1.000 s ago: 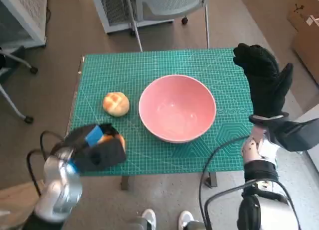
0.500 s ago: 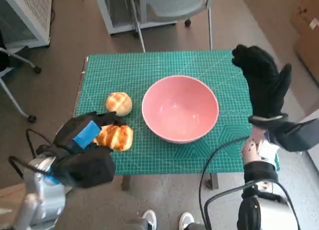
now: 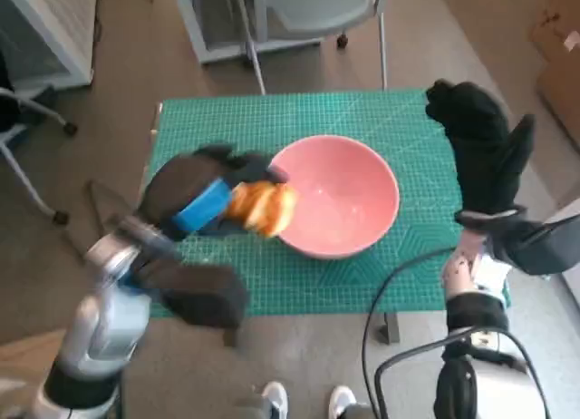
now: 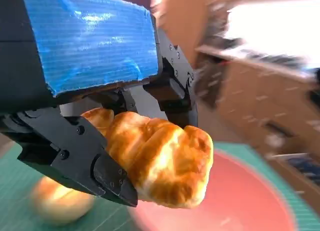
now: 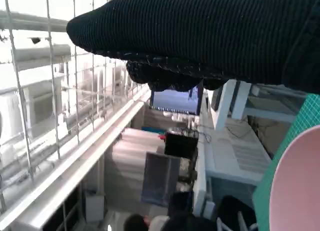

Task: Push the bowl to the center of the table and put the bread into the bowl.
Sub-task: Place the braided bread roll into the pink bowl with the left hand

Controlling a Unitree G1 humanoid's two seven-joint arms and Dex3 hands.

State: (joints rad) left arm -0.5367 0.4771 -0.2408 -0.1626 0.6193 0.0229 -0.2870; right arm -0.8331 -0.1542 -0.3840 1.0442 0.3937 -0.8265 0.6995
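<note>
In the head view the left hand (image 3: 204, 199) grips the bread (image 3: 261, 208) above the near-left rim of the bowl (image 3: 337, 197) at mid-worktop (image 3: 399, 283), the loaf's long axis running from the hand toward the bowl; the right hand (image 3: 482, 151) is raised beside the bowl, fingers spread, holding nothing. The left wrist view shows black fingers (image 4: 75, 153) clamped on the bread (image 4: 160, 163), a roll (image 4: 60, 203) blurred below. The right wrist view shows the glove (image 5: 200, 36) and the bowl's rim (image 5: 295, 191).

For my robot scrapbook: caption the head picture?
Left hand carries bread to the pink bowl's rim.
</note>
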